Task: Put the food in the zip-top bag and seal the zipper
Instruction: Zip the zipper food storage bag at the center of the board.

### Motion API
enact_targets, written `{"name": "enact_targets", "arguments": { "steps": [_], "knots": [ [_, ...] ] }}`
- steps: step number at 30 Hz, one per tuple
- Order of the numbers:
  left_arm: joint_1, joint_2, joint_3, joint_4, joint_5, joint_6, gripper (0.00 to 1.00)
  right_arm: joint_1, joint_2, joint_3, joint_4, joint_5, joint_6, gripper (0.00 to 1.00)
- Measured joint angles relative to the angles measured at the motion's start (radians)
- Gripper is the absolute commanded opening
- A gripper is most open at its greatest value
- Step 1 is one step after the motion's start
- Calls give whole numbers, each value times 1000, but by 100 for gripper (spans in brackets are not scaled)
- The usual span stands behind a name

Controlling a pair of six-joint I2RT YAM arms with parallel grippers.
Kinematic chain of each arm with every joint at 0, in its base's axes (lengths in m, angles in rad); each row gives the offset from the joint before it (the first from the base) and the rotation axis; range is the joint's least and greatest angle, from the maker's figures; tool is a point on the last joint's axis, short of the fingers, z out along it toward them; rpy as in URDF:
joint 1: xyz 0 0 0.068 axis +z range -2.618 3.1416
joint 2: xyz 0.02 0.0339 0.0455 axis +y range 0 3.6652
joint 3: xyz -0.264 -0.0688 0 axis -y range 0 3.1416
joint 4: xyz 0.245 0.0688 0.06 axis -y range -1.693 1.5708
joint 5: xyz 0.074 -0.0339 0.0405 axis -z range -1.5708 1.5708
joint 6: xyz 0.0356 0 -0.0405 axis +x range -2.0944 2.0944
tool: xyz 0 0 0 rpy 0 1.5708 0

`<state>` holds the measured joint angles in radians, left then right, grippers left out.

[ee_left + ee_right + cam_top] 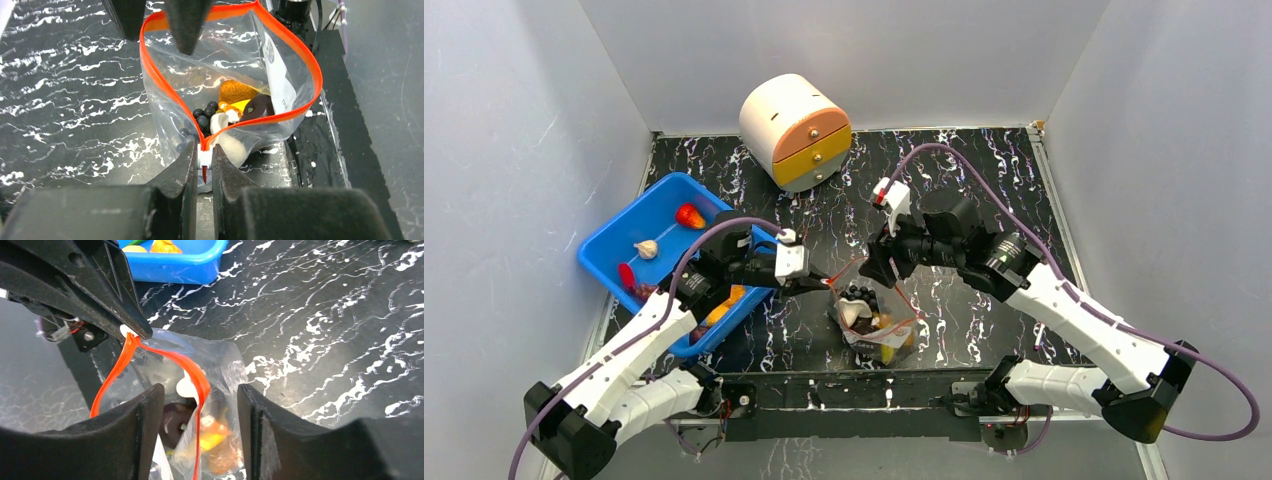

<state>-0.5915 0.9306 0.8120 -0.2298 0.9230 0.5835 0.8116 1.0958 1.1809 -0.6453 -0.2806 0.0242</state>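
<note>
The clear zip-top bag (876,325) stands on the black marble mat with its mouth spread wide. The red-orange zipper (150,65) forms an open loop. Inside lie dark grapes (205,115), an orange fruit (235,92), a white garlic (222,127) and a dark purple piece (257,107). My left gripper (204,157) is shut on the white slider at the near end of the zipper. My right gripper (200,390) is open, with one finger on each side of the zipper's (117,370) back edge. In the top view, the left gripper (829,283) and right gripper (874,268) meet over the bag.
A blue bin (614,235) at the left holds a red strawberry (689,215), a white garlic (646,248), a red piece (627,275) and orange pieces (724,305). A round white drawer unit (796,130) stands at the back. Grey walls enclose the mat.
</note>
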Motion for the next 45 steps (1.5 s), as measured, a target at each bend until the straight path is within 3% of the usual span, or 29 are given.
{"name": "enact_targets", "arguments": {
  "steps": [6,13,21,31,35,40,42,45],
  "knots": [
    [0,71,44,24,-70,-144,0,0,-38,1,31,22,40,79],
    [0,119,158,10,-137,-264,0,0,-55,9,99,6,7,88],
    [0,135,217,13,-140,-353,0,0,2,19,131,-51,-98,85],
    [0,175,256,-88,-104,-301,0,0,6,-32,240,-149,-256,88],
    [0,179,261,-120,-97,-270,0,1,6,-57,287,-183,-306,82],
    [0,177,261,-137,-84,-251,0,10,30,-82,316,-243,-361,67],
    [0,171,258,-134,-74,-252,0,14,51,-84,318,-263,-378,58],
    [0,161,248,-136,-69,-254,0,18,71,-90,328,-276,-399,31]
  ]
}}
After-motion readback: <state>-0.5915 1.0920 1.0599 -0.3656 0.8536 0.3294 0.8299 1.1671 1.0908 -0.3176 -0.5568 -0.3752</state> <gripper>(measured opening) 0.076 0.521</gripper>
